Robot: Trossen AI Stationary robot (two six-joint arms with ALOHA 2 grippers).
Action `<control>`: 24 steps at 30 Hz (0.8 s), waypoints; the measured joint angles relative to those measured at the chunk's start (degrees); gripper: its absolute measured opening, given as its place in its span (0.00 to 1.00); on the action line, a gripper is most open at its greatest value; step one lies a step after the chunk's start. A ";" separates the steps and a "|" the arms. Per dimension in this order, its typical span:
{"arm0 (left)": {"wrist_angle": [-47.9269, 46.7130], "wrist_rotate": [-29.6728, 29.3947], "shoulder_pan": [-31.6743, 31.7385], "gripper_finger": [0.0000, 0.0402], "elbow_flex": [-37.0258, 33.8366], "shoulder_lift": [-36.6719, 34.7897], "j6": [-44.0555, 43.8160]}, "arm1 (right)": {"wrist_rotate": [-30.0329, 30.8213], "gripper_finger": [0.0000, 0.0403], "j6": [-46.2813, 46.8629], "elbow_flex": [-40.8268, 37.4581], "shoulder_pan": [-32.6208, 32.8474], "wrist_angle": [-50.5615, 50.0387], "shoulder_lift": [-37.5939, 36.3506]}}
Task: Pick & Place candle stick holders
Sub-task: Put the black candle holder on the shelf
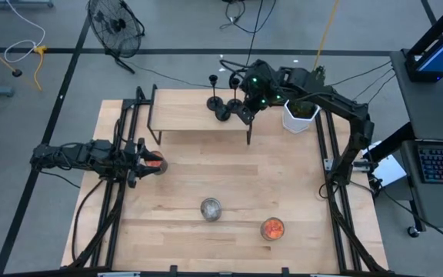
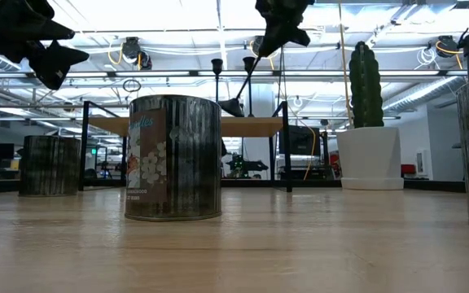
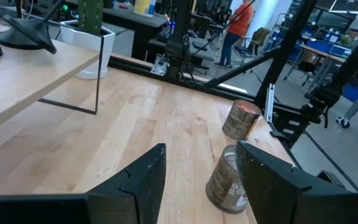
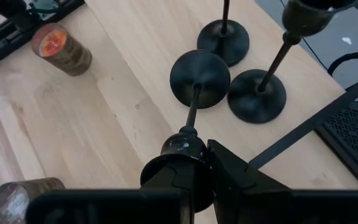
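Two candle stick holders [image 4: 257,93] crowd the shelf [image 1: 183,115]; tabletop [image 1: 229,169] open.

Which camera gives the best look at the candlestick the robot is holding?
The right wrist view: the held candle stick holder shows whole, its cup top pinched by the right gripper. The high view shows it small; the low view only a dark, tilted outline; the left wrist view little.

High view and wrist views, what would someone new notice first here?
First, the right claw at the table's far side, shut on the cup top of a black candle stick holder beside two more holders on the raised wooden shelf. Next, the left claw over the table's left edge with its fingers apart and nothing between them. A silver can stands near the front.
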 joint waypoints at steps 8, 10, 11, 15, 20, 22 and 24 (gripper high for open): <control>-0.02 -0.04 -0.02 0.50 0.00 0.00 -0.02 | -0.17 0.05 0.61 0.02 0.00 -1.09 -0.80; 0.00 -0.04 -0.02 0.50 0.00 0.00 -0.02 | -0.17 0.05 0.61 0.11 0.00 -1.12 -1.16; 0.00 -0.04 0.00 0.50 0.00 0.00 -0.02 | -0.17 0.05 0.61 0.09 0.00 -1.41 -1.35; 0.00 -0.05 0.00 0.50 0.00 0.00 -0.02 | -0.75 0.05 0.63 0.07 0.00 -1.68 -1.76; 0.00 -0.07 0.00 0.50 0.00 0.00 0.00 | -1.57 0.05 0.61 0.04 0.00 -3.60 -1.69; 0.02 -0.07 -0.01 0.50 0.00 0.00 0.00 | -1.55 0.05 0.61 0.04 0.00 -3.48 -1.69; 0.01 -0.06 0.00 0.50 0.00 0.00 -0.02 | -1.55 0.05 0.27 0.04 0.00 -3.28 -1.69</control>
